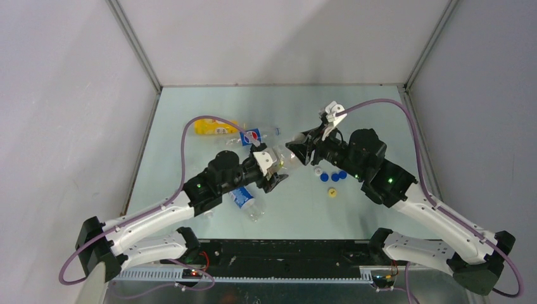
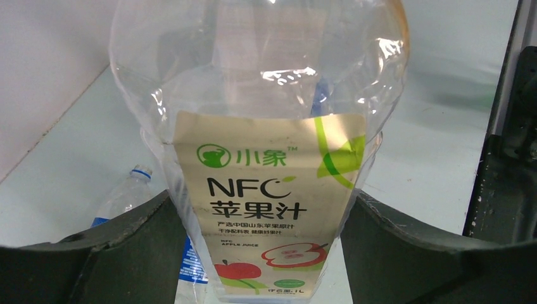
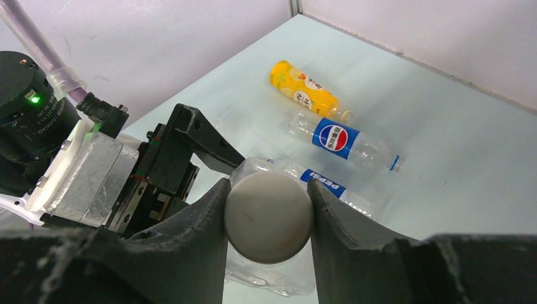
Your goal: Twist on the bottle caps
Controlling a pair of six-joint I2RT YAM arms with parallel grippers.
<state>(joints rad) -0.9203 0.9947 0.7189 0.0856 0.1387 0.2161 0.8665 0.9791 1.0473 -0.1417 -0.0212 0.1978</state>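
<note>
Both grippers are busy.
The left gripper [image 1: 269, 166] clamps clear plastic bottle w/ yellowish label [image 2: 266, 126]; right gripper [image 3: 267, 188] is closed on its round whitish plastic cap [image 3: 269, 221].

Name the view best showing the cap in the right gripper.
Right wrist: the white cap fills the right gripper, close up. Top view hides it behind that gripper; left wrist shows the juice bottle.

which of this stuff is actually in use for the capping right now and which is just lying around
In use: apple juice bottle, white cap, left gripper, right gripper.
Lying about: orange bottle, pepsi bottle, second pepsi bottle, loose caps.
</note>
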